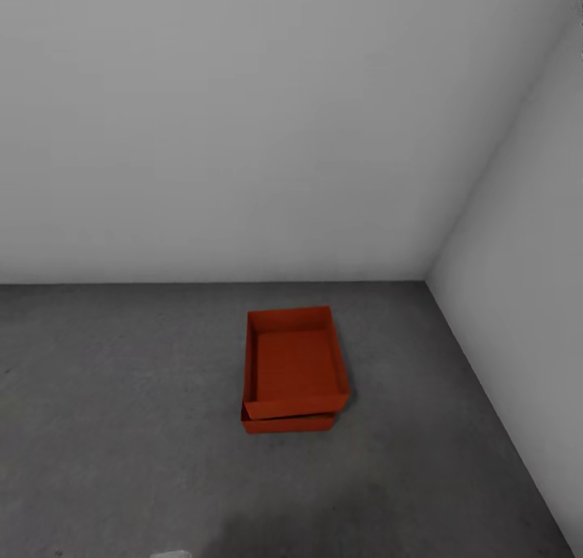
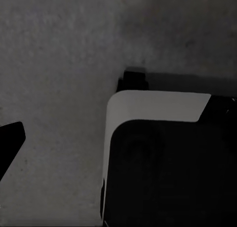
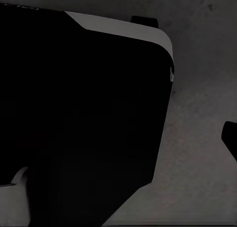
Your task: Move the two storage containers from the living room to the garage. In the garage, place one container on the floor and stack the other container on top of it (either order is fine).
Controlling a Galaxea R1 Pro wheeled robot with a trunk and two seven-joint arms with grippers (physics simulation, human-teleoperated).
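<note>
Two orange-red storage containers just below the middle of the head view, stacked on the dark grey concrete floor of the garage. Upper container open-topped, empty, resting on the lower container, turned slightly against it, so that only the near edge of the lower one peeks out at the bottom of the stack. Stack standing near the room's corner, apart from both pale grey walls, the back wall across the upper half of the frame and the side wall running down the right edge. In the left wrist view, mottled floor across the upper and left parts, a black-and-white part of the robot's body at lower right, and a dark fingertip at the left edge; left gripper's opening: cannot tell. In the right wrist view, a large black body part with a pale rim over the left and centre, floor at right, a dark fingertip at the right edge; right gripper's opening: cannot tell. Nothing between the visible fingertips and the floor.
</note>
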